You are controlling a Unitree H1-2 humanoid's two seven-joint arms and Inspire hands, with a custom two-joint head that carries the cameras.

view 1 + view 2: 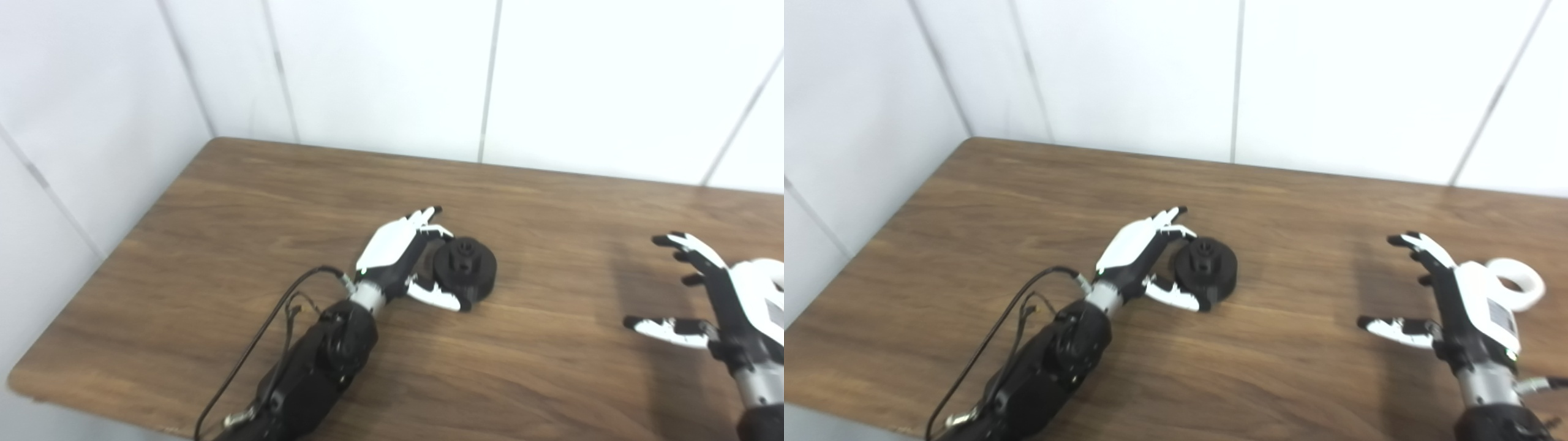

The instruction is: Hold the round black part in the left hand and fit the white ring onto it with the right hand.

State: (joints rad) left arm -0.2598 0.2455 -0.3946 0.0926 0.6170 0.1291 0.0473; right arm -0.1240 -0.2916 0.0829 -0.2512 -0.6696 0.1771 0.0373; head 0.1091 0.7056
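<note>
Centrally, on the brown wooden table (233, 202), the round black part (465, 267) lies flat with a raised hub and holes on its upper face, a little left of the middle of the tabletop. The left hand (401, 254) is up against its left side: the fingers (429, 220) reach around the far edge of the part and the thumb (438, 298) curls along its near edge, so the hand cups the part from two sides while the part rests on the wood; whether the grip is actually tight cannot be told from either view. The left forearm runs down to the bottom edge, with a black cable (257, 343) looping beside it. Well apart to the right, the right hand (1451, 300) hovers near the table's right side with its fingers spread and its thumb (1396, 329) stretched out leftward, holding nothing. The white ring (1519, 283) lies on the table just behind and to the right of that hand, seen only in the right eye view and partly hidden by the hand's white back. Behind the table stands a white panelled wall (380, 67) with thin grey seams.
</note>
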